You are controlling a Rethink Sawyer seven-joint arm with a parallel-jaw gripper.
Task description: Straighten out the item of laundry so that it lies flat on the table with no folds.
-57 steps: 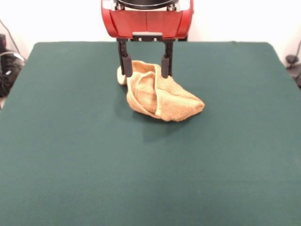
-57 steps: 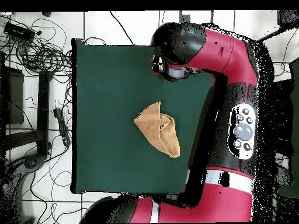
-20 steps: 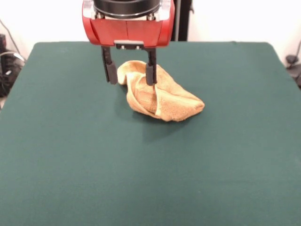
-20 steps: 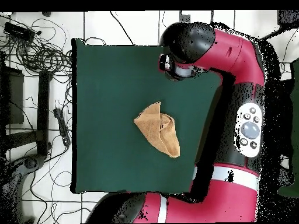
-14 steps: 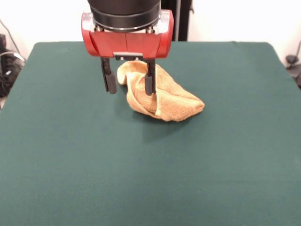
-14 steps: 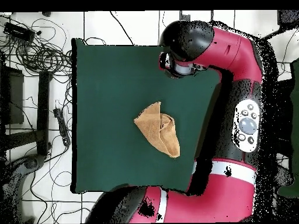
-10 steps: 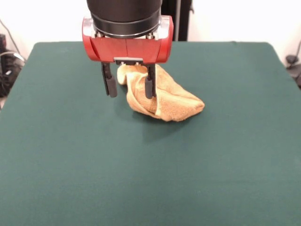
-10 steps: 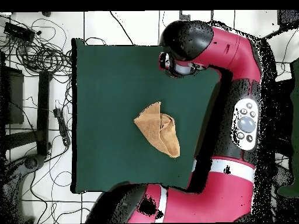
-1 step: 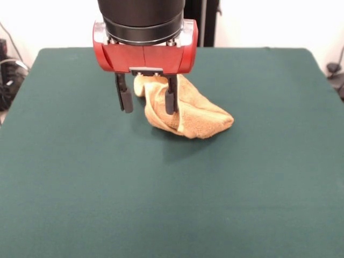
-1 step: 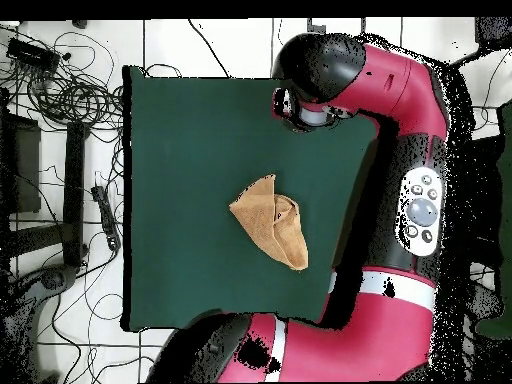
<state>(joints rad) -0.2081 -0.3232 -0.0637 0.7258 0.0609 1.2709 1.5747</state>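
I'm at the approach step: my tool (image 9: 148,101) hangs wide open and empty above bare table on the near side of the crumpled towel (image 9: 185,110), mid-bench (image 9: 80,183), so next I'd move over it, lower, pinch a fold and pull it flat.

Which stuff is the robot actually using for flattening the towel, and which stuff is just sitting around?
For the job:
- towel, bunched up with folds
- green table it lies on
- gripper, fingers open, high above the bare table

Just lying about:
- tangle of cables on the floor beside the table
- dark stand by the cables
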